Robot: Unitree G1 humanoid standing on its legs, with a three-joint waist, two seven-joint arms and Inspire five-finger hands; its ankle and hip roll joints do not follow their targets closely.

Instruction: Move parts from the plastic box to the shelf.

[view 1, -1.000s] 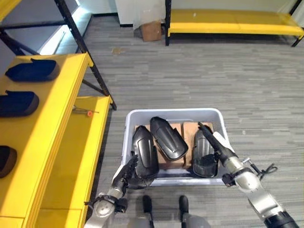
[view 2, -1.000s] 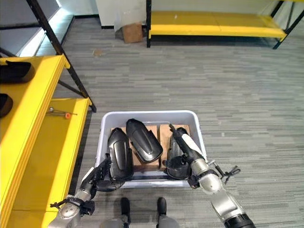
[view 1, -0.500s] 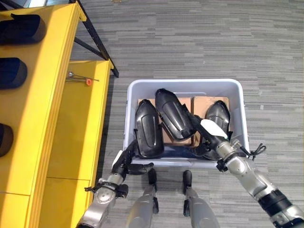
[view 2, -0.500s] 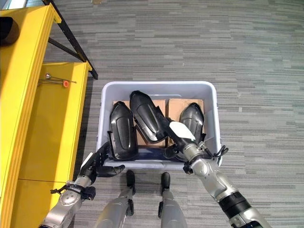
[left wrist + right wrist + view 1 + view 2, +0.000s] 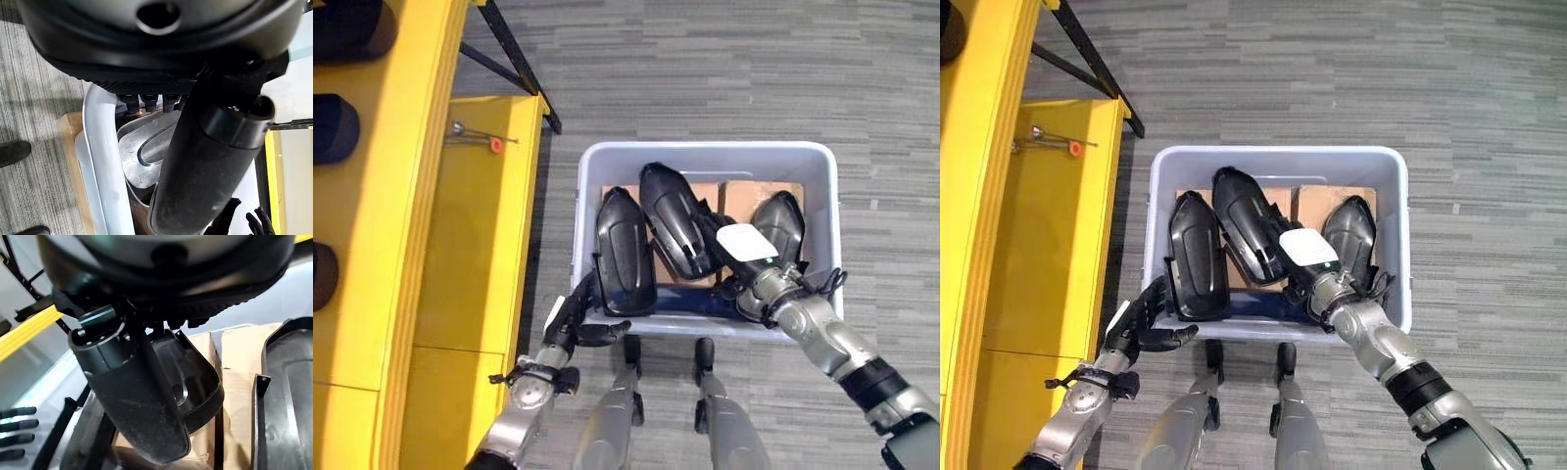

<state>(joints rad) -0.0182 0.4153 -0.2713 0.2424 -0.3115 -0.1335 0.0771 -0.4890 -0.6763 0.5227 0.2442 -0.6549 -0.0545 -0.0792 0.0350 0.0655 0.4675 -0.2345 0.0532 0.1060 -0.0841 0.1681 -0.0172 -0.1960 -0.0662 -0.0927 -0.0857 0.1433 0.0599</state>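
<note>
The left hand (image 5: 570, 318) is hovering at the near left corner of the plastic box (image 5: 822, 181), fingers relaxed and apart, gripping nothing. The right hand (image 5: 744, 257) is reaching inside among the parts; its fingers are not yet closing on one. The box is sitting on grey striped carpet (image 5: 724, 69) beside a yellow shelf (image 5: 411, 196). Three black parts (image 5: 625, 253) are lying in it side by side on cardboard, long axes running away from the robot, the middle one tilted. Three more dark parts (image 5: 333, 127) are resting on the shelf.
</note>
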